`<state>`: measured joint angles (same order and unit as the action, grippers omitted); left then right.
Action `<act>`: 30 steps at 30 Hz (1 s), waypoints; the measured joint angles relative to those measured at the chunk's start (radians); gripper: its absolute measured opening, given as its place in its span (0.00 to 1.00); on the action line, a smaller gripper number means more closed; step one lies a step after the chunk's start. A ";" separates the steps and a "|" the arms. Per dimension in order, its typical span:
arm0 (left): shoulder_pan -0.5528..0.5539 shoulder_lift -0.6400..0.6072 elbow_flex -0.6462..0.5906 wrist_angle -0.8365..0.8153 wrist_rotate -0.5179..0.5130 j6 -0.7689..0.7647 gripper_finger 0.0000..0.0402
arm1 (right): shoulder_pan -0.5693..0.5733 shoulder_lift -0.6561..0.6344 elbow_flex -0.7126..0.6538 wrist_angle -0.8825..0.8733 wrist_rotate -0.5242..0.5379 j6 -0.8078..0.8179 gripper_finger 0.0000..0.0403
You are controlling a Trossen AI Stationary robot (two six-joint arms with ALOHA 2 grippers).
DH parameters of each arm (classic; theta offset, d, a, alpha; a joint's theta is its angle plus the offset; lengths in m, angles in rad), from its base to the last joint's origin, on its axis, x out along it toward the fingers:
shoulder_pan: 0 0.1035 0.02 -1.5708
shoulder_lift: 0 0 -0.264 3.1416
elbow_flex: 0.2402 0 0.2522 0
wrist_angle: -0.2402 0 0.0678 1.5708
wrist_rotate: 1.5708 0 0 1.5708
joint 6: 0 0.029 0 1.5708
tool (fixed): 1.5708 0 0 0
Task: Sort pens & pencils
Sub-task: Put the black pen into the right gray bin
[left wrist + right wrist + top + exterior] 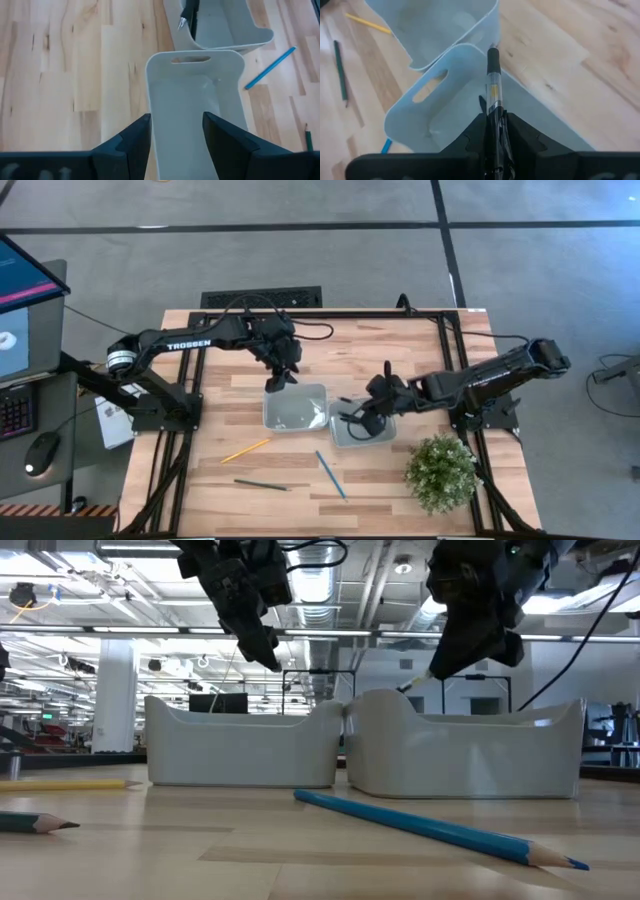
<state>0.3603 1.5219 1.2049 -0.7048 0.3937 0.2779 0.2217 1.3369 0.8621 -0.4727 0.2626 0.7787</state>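
Note:
My right gripper (494, 122) is shut on a pen (493, 80) with a clear barrel and a black front part. It hangs over the right-hand white bin (385, 435), and the pen's tip (415, 685) stays above the rim. My left gripper (176, 125) stands open, with nothing between its fingers, over the far end of the left-hand white bin (293, 408). Three pencils lie flat on the table nearer the front edge: a yellow one (245, 450), a dark green one (262, 485) and a blue one (331, 474). My right gripper pinches the pen's clear barrel (493, 107) between its two fingers. The pen lies along the fingers and sticks out past their tips, slanting down. It is lifted clear, with its tip (492, 48) over the bin's end that has the handle slot (430, 85).
The two bins stand side by side in the middle of the table, their walls touching. A potted green plant (441, 470) stands at the front right. Black frame rails (190, 395) run along the table's left and right sides. Bare wood lies around the pencils.

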 joint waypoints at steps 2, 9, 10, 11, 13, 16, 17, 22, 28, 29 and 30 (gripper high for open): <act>0.004 0.000 0.000 0.006 -0.013 -0.001 0.42 | 0.007 -0.002 0.000 0.006 0.028 0.000 0.19; 0.004 0.000 0.000 0.004 -0.022 -0.010 0.42 | 0.038 -0.034 0.000 0.027 0.053 0.011 0.19; 0.003 0.000 0.000 0.002 -0.023 -0.010 0.42 | 0.048 -0.038 0.001 0.032 0.053 0.019 0.19; 0.003 0.000 0.000 0.000 -0.027 -0.010 0.42 | 0.059 -0.043 0.001 0.027 0.053 0.028 0.19; 0.003 0.000 0.000 0.000 -0.042 -0.010 0.42 | 0.083 -0.051 0.000 0.034 0.053 0.043 0.19; 0.004 0.000 0.000 0.002 -0.053 -0.010 0.42 | 0.117 -0.050 0.000 0.030 0.053 0.071 0.19; 0.004 0.000 0.000 0.002 -0.059 -0.011 0.42 | 0.125 -0.050 0.000 0.029 0.052 0.080 0.19; 0.003 0.000 0.000 0.004 -0.065 -0.012 0.42 | 0.137 -0.026 0.000 -0.029 0.040 0.145 0.19; 0.003 0.000 0.000 0.004 -0.065 -0.029 0.42 | 0.111 -0.005 -0.001 -0.043 -0.004 0.165 0.22; 0.003 0.000 0.000 0.004 -0.065 -0.029 0.42 | 0.107 -0.006 0.000 -0.041 -0.004 0.164 0.23; 0.003 0.000 0.000 0.003 -0.065 -0.029 0.42 | 0.104 -0.006 0.000 -0.043 -0.004 0.164 0.24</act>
<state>0.3637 1.5223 1.2049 -0.7015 0.3283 0.2485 0.3253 1.3312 0.8619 -0.5157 0.2588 0.9424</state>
